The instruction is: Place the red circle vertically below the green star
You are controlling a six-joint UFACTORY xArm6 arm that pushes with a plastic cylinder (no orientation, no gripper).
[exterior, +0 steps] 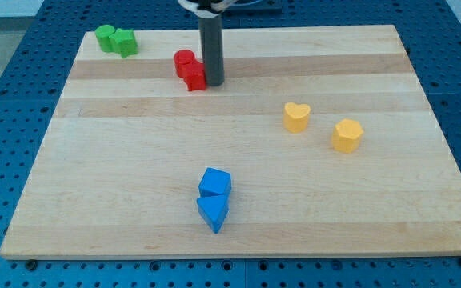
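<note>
The red circle [184, 62] lies near the view's top, left of centre, touching a second red block [196, 77] whose shape is unclear, just below and right of it. The green star [125, 42] sits at the board's top left corner, touching another green block [105, 36] on its left. My tip [213, 82] rests on the board right against the right side of the second red block, below and right of the red circle. The red circle is to the right of the green star and slightly lower.
A yellow heart [296, 117] and a yellow hexagon [347, 134] lie at the right of centre. A blue cube [214, 182] and a blue triangle [213, 213] touch each other near the bottom centre. The wooden board [118, 176] ends in edges on all sides.
</note>
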